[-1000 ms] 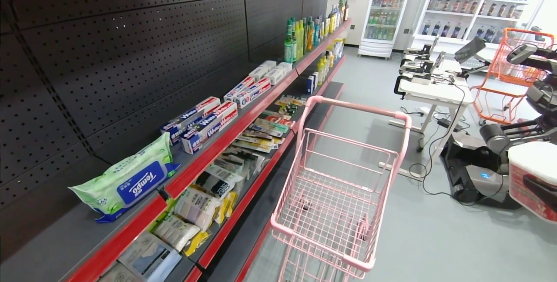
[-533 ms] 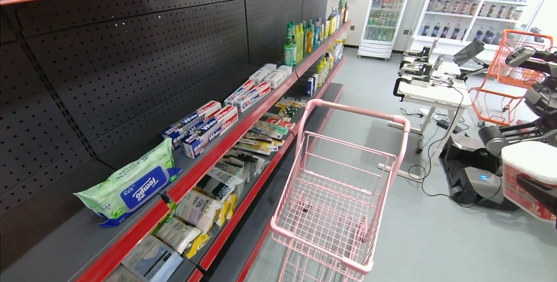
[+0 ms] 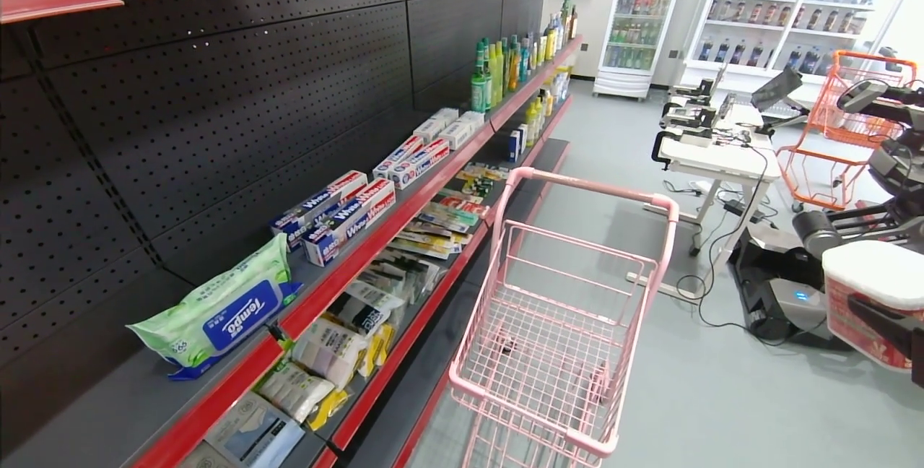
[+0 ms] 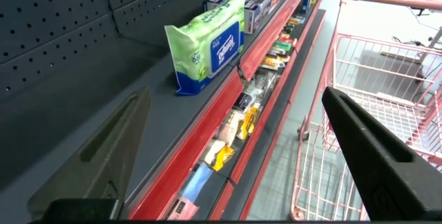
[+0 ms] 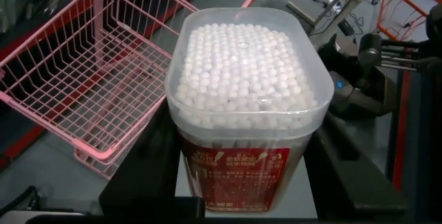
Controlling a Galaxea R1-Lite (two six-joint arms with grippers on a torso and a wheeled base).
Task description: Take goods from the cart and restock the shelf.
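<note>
A clear tub of cotton swabs (image 5: 248,106) with a red label is held upright by my right gripper (image 5: 245,179), whose dark fingers press on both of its sides. In the head view the tub (image 3: 866,295) hangs at the far right, to the right of the pink cart (image 3: 577,323). The cart's basket (image 5: 90,79) looks empty. My left gripper (image 4: 235,94) stands open over the red front edge of the grey shelf (image 3: 108,403), holding nothing. A green and blue pack of wet wipes (image 4: 207,44) lies on that shelf beyond it.
Toothpaste boxes (image 3: 339,211) and bottles (image 3: 505,60) line the shelf farther along. Small packets (image 3: 339,331) fill the lower shelf. A white desk (image 3: 722,154), an orange cart (image 3: 844,128) and a dark machine with cables (image 3: 787,287) stand right of the pink cart, with open grey floor between.
The head camera has shifted slightly. My right gripper has carried the tub a little to the left, toward the pink cart.
</note>
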